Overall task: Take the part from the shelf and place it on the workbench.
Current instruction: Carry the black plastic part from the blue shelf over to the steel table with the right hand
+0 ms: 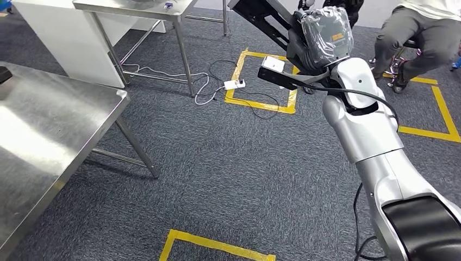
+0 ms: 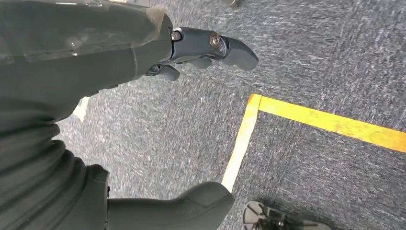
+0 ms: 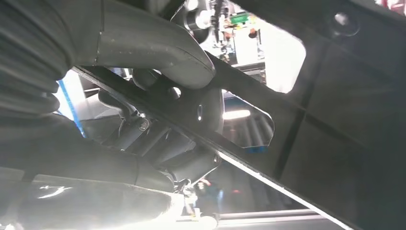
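1. Grey carpet w/ yellow tape squares; steel workbench at left, bare.
2. Right hand grips black frame part, raised, well apart from workbench; part's top end cut off.
3. Left hand holds nothing, fingers apart, over carpet.
4. Seated person, upper body cut off.

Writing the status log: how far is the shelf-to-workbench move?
Done: the black part is off the shelf, gripped by the right hand and carried above the carpet; the right wrist view shows the fingers wrapped on its frame. In hand: the carry. Left: placing it on the steel workbench, which is at the robot's left. The left hand hangs over the floor, holding nothing.
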